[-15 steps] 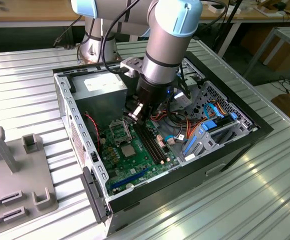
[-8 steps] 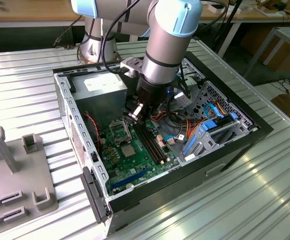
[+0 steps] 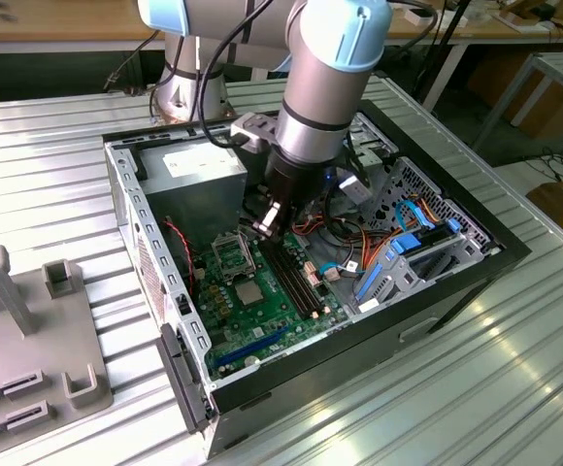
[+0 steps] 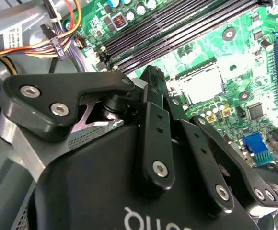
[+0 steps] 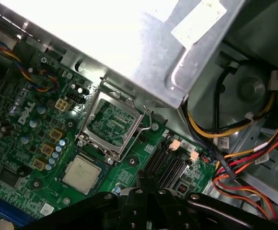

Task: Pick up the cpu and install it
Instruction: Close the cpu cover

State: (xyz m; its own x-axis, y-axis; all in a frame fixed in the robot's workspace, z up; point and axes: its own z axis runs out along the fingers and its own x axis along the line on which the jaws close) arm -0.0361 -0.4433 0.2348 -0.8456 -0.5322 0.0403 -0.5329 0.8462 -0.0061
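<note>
Exterior view: an open computer case lies on a ribbed metal table, with the arm reaching down into it from above. The gripper hangs over the green motherboard, near the far end of the long black memory slots and on the exterior view's right of a square metal socket frame. Its fingers appear pressed together with nothing between them, as both wrist views also suggest. The cpu, a small grey square with a dark border, lies flat on the motherboard just beside the socket frame, on the side nearer the camera, apart from the gripper and untouched. In the first wrist view the cpu sits next to the socket frame; in the second wrist view it shows beyond the fingertips, beside the memory slots. A grey power-supply box fills the case's far corner, with red, yellow and orange wires running from it. A grey fixture rests on the table at the exterior view's left.
</note>
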